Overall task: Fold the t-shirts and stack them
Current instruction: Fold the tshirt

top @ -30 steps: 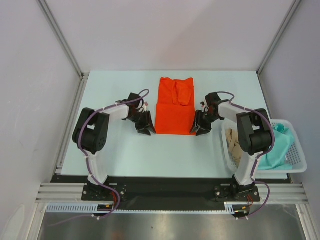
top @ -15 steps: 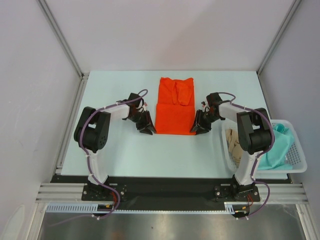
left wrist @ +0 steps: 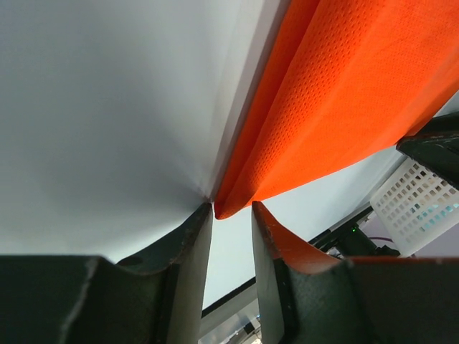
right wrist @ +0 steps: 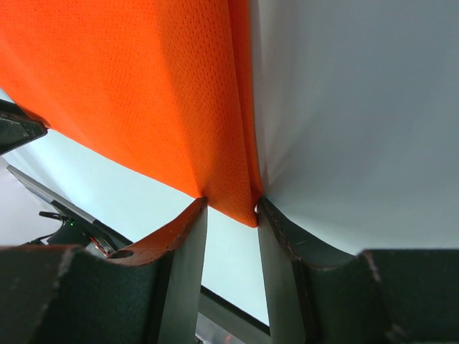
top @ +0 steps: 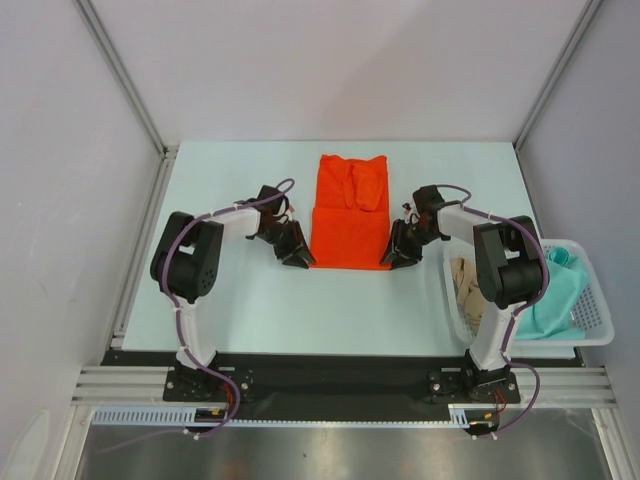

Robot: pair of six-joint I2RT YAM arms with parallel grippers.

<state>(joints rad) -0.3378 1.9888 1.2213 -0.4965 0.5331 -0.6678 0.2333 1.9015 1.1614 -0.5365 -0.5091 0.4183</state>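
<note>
Orange-red t-shirt (top: 348,215) lies mid-table, partly folded. Its thin knit looks limp and light (likely to sag between holds), so the near corners suit gripping. The right gripper (right wrist: 229,206) is closing on the near-right corner. The left gripper (left wrist: 231,208) has narrow-set fingers flanking the near-left corner; whether they grip it, I cannot tell.

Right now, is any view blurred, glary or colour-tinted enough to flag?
Top external: sharp and evenly lit, with only soft shadows and no glare on the orange shirt. Left wrist: the shirt weave is crisp, but the left gripper's fingers are soft and pick up an orange cast. Right wrist: the weave is sharp, the right gripper's fingers are dark and orange-tinted, and the table is bright and featureless.
</note>
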